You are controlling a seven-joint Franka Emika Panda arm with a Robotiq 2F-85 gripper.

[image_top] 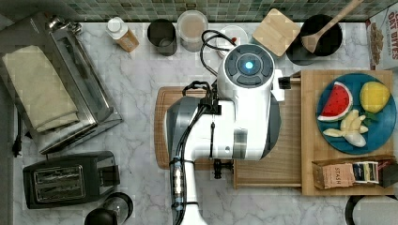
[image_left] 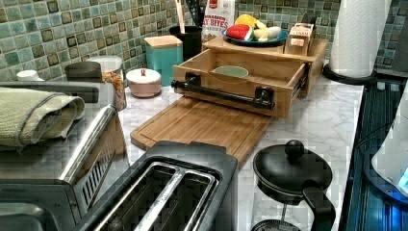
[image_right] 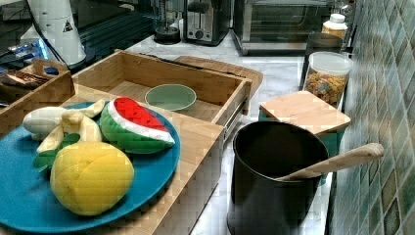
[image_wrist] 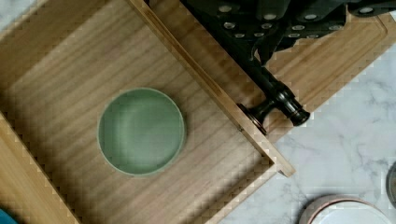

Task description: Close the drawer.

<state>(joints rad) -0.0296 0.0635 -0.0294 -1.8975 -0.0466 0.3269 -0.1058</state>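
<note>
One drawer (image_top: 286, 157), light wood with raised rims, standing open and projecting from under the wooden box top (image_top: 309, 140) toward the top view's left, front end over the cutting board (image_top: 162, 126). On the box top, a blue plate (image_top: 386, 123) with toy fruit.

Left view: drawer (image_left: 262, 67) extended toward the camera above the cutting board (image_left: 202, 125), with a dark bar handle (image_left: 221, 94) across its front face and a green bowl (image_left: 231, 71) inside on the flat bottom.

Right view: drawer (image_right: 137, 73) open beyond the blue plate (image_right: 19, 196), with the green bowl (image_right: 170, 96) resting near the middle of its floor.

Top view: white arm (image_top: 234, 122) reaching over the drawer's front end and over part of the cutting board, covering both from above.

Wrist view: gripper (image_wrist: 266, 46) directly over the handle (image_wrist: 280, 98), just outside the drawer's front rim. One end of the bar emerging from beneath the dark gripper body. Drawer floor (image_wrist: 60, 84) and green bowl (image_wrist: 141, 131) on the far side of that rim from the gripper, cutting board (image_wrist: 336, 60) beneath the handle. No contact between gripper and handle. Gripper state: cannot be told.
</note>
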